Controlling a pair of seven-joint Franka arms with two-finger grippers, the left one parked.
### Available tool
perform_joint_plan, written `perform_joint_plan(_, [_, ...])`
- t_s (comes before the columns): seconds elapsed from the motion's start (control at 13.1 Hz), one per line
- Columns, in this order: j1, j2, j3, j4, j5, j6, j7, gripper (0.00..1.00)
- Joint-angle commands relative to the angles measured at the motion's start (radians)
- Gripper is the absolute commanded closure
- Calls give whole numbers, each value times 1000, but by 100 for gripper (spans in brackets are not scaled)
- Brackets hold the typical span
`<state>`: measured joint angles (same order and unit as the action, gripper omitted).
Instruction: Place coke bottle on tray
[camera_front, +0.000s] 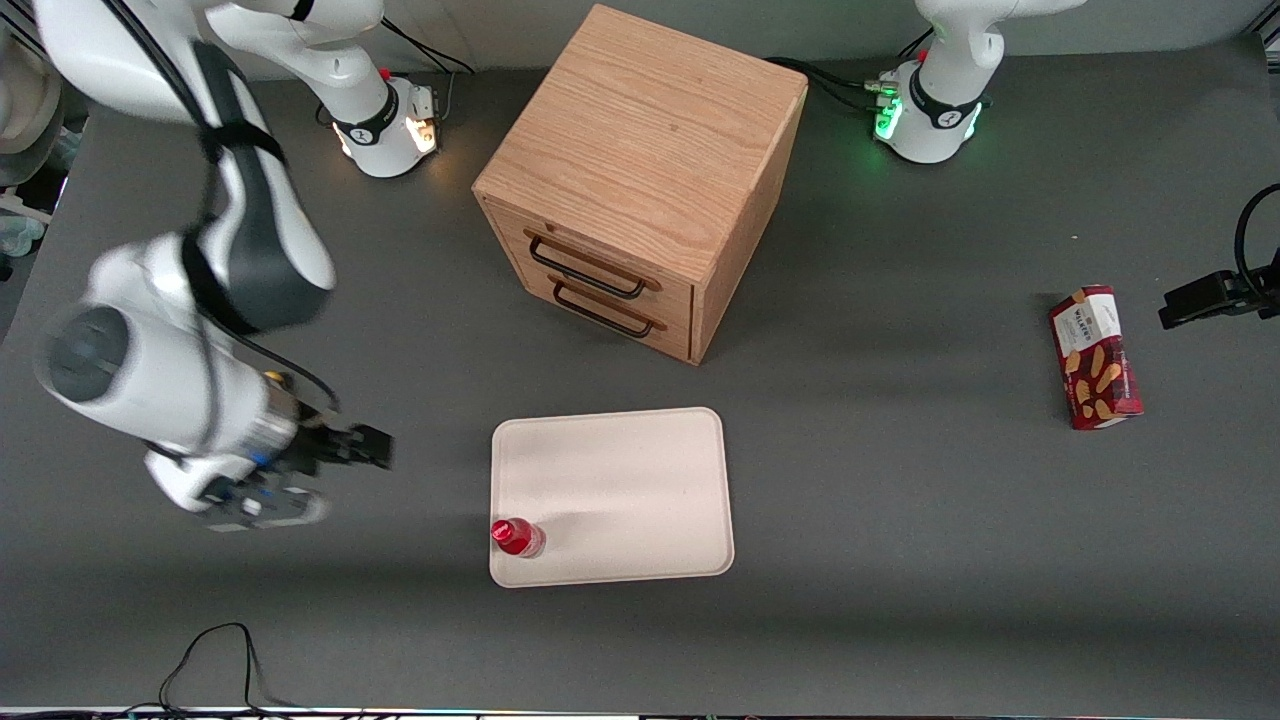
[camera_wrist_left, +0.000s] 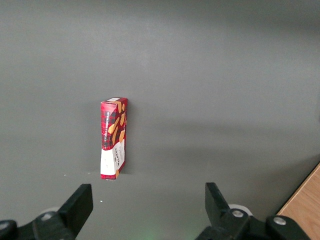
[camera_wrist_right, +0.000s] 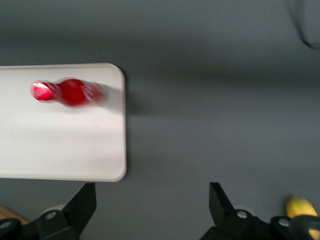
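Across the dark grey desk (camera_front: 900, 560) the largest thing is the wooden drawer cabinet (camera_front: 640, 180), standing near the desk's edge farthest from the front camera, turned at an angle, with two dark-handled drawers facing the camera. In front of those drawers, toward the desk's near edge, lies the cream-beige tray (camera_front: 620, 490), flat, with rounded corners and a low rim.

Off the tray, toward the working arm's end of the desk, the right arm's tool (camera_front: 375, 448) hangs above bare desk, well apart from the tray's edge. In the right wrist view the tool (camera_wrist_right: 152, 200) has its two dark fingers (camera_wrist_right: 82, 202) spread wide, with nothing between them but grey desk.

Toward the parked arm's end of the desk, a red biscuit box (camera_front: 1095, 357) lies flat by itself; the left wrist view shows the same box (camera_wrist_left: 114, 137) on bare grey surface.

Smallest is the coke bottle (camera_front: 517, 537), standing upright on the tray, in the tray's corner nearest both the front camera and the working arm. The right wrist view shows it (camera_wrist_right: 70, 92) inside the rim beside that rounded corner, red cap and body seen from above, free of the tool.
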<state>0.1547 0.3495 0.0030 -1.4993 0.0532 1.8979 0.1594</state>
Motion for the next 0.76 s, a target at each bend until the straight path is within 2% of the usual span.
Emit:
perform_joint_plan(0.0, [6,-301,-82,-330,37,9,17,0])
perform_joint_plan(0.23, [6,-426,-113,-349,10,-144,6,0])
perform_joint_plan(0.3, [8,-440,-113,-345,-22,-161,15,0])
perform_joint_plan(0.38, [6,-439,-113,-326,-44,-167,19,0])
perform_joint_plan(0.68, [8,-388,-113,-283,-45,-169,22,0])
